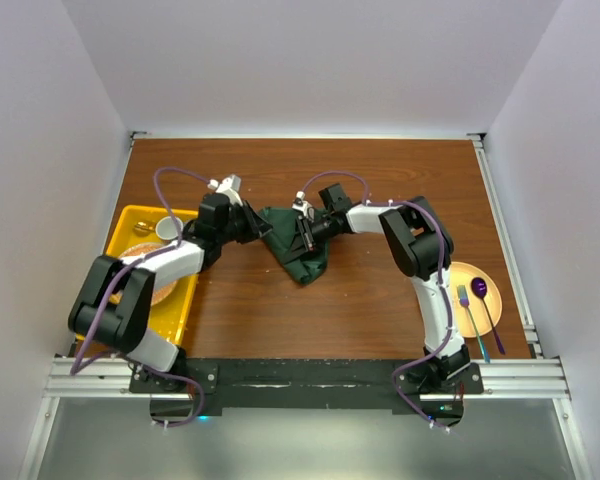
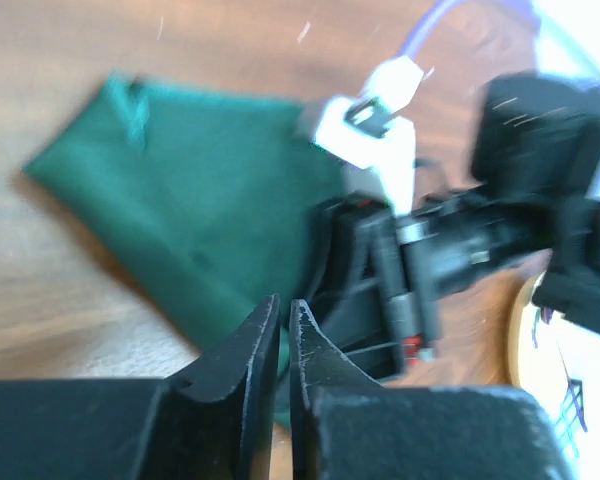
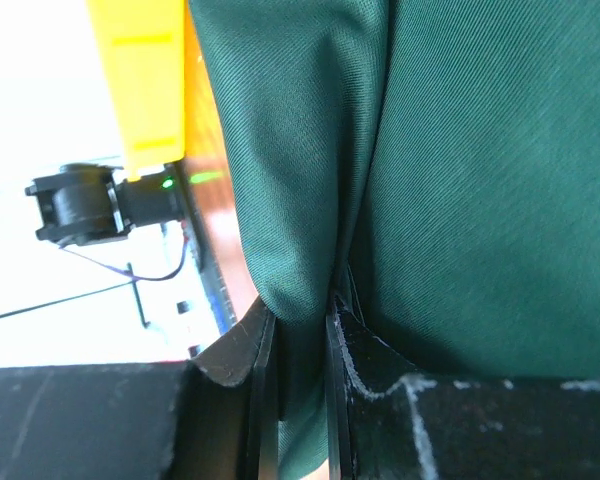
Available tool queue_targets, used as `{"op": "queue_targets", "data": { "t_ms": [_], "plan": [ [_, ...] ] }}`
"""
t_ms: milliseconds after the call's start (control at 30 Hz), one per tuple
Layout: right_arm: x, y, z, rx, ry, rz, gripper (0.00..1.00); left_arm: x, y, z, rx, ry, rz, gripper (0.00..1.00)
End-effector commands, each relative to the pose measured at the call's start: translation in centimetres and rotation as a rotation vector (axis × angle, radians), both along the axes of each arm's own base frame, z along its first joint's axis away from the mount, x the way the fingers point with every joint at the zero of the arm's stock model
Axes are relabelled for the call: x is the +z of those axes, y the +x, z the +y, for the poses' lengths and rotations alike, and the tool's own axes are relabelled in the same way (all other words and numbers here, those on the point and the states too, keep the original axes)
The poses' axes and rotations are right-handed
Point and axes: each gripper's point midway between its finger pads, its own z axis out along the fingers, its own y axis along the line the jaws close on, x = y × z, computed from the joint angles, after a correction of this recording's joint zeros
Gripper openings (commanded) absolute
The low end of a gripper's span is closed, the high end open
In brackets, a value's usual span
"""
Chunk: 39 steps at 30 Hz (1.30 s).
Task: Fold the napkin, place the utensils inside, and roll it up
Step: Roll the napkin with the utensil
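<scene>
The green napkin [image 1: 302, 262] lies crumpled on the wooden table between my two grippers. My right gripper [image 1: 306, 235] is shut on a fold of the napkin [image 3: 460, 150]; the cloth runs down between its fingertips [image 3: 300, 318]. My left gripper [image 1: 257, 225] is at the napkin's left corner. In the left wrist view its jaws [image 2: 283, 305] are shut with nothing seen between them, just short of the cloth [image 2: 200, 190], and the right gripper [image 2: 400, 270] is close beyond. The dark grey stick-like utensil is out of view.
A yellow tray [image 1: 130, 212] holding a bowl and dishes sits at the left, under my left arm, and shows in the right wrist view [image 3: 145, 80]. A yellow plate [image 1: 455, 275] at the right front holds a purple spoon [image 1: 480, 290] and a teal fork [image 1: 465, 300].
</scene>
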Motion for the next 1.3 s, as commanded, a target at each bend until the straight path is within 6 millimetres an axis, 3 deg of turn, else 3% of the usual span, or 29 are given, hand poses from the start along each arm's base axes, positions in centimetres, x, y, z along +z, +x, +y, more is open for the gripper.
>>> {"op": "queue_targets", "data": {
  "t_ms": [0,400,600,700,867,967,1100,1267],
  "plan": [
    [-4.5,-2.5,-1.8,-0.051,-0.172,0.176,0.0,-0.9,1.2,-1.7,-0.05,-0.08,-0.033,0.11],
    [-5.3,-3.2,-3.6,-0.009,-0.211,0.039,0.0,-6.1,2.4,-2.3,-0.051,-0.069,0.038,0.05],
    [-6.0,-2.8,-5.5,0.011,-0.333,-0.048,0.1,-10.0,1.6,-2.5,-0.038,-0.036,0.11,0.04],
    [-5.0,-2.0,-6.2,0.025,-0.388,-0.118,0.2,-11.7,0.9,-2.9,-0.037,-0.015,0.153,0.03],
    [-2.0,-0.5,-7.1,0.054,-0.508,-0.257,0.43,-12.9,0.0,-3.1,-0.032,0.012,0.186,0.03],
    [0.2,0.1,-7.1,0.049,-0.554,-0.33,0.51,-13.5,-0.4,-3.1,-0.026,0.021,0.207,0.02],
    [2.7,0.0,-7.3,0.03,-0.577,-0.406,0.57,-13.9,-0.5,-3.2,-0.027,0.032,0.221,0.02],
    [3.0,-0.6,-9.1,0.01,-0.641,-0.443,0.58,-13.9,-0.2,-3.1,-0.025,0.052,0.231,0.0]
  ]
}}
